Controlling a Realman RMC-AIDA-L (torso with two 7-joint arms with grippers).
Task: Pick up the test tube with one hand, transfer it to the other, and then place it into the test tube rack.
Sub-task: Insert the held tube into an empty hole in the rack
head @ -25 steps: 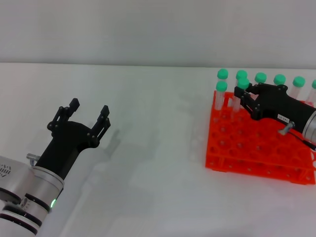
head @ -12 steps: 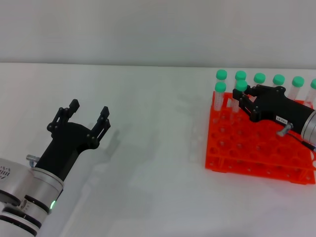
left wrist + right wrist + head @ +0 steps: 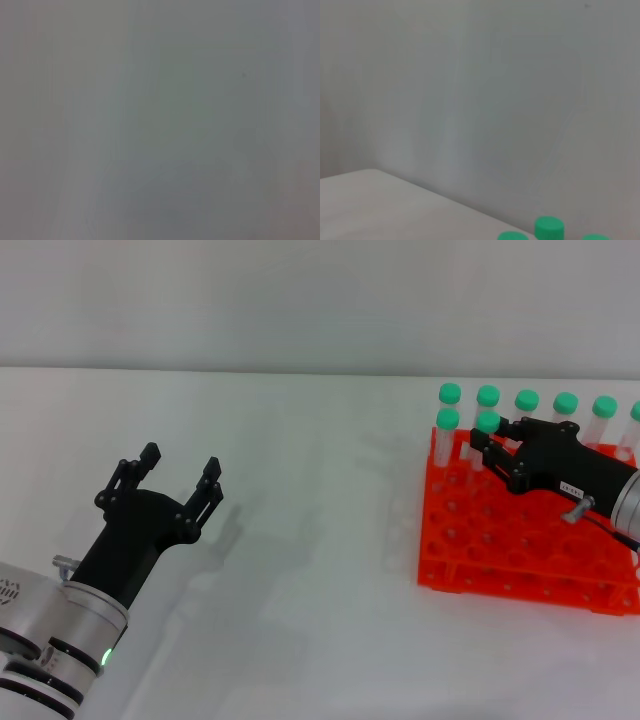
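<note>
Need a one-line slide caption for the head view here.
Right pincer sets a green-capped tube into the orange rack; left pincer hovers open above the table.

Test tube rack (image 3: 520, 540) right end and rightmost green cap (image 3: 636, 412) edge-cropped.

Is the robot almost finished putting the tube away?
Nearly. The handover looks done: the left gripper is open, holding nothing, out over the bare table. Right now the right gripper is at the test tube, which stands in the orange rack in its second row. It has not let go yet. Left: release and pull away.
</note>
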